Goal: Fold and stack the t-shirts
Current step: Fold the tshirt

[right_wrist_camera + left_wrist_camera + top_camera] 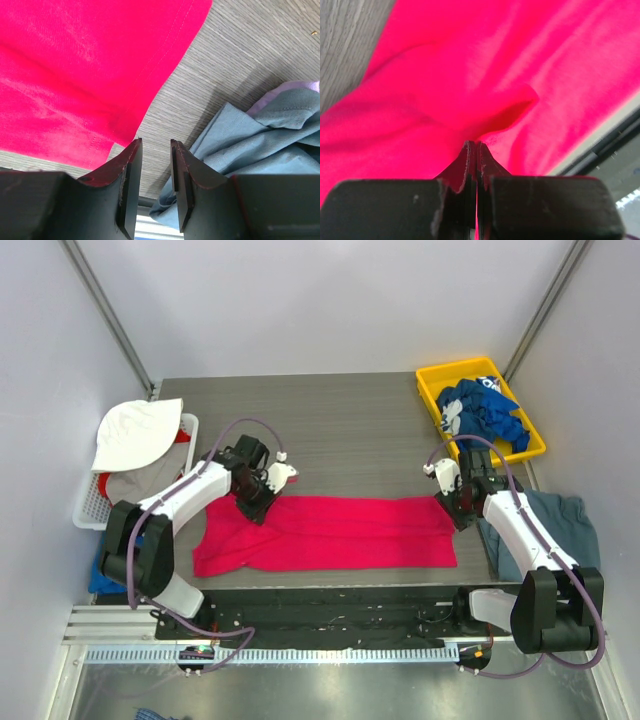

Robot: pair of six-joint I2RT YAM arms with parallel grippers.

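A bright pink-red t-shirt (330, 532) lies in a long flat band across the front of the table. My left gripper (252, 508) is at its back edge, a little in from the left end. In the left wrist view the jaws (476, 145) are shut, pinching a raised fold of the pink-red cloth (485, 75). My right gripper (456, 512) is at the shirt's right end. In the right wrist view it (155, 144) is open and empty over bare table, between the pink-red shirt's corner (75, 75) and the slate grey-blue t-shirt (270, 135). That grey-blue shirt (565, 520) lies crumpled at the right table edge.
A yellow bin (432, 390) at the back right holds royal blue shirts with white print (480, 410). A white basket (88, 505) at the left edge holds a white cloth (135, 435) and other garments. The table's front edge (330, 585) is just below the pink-red shirt.
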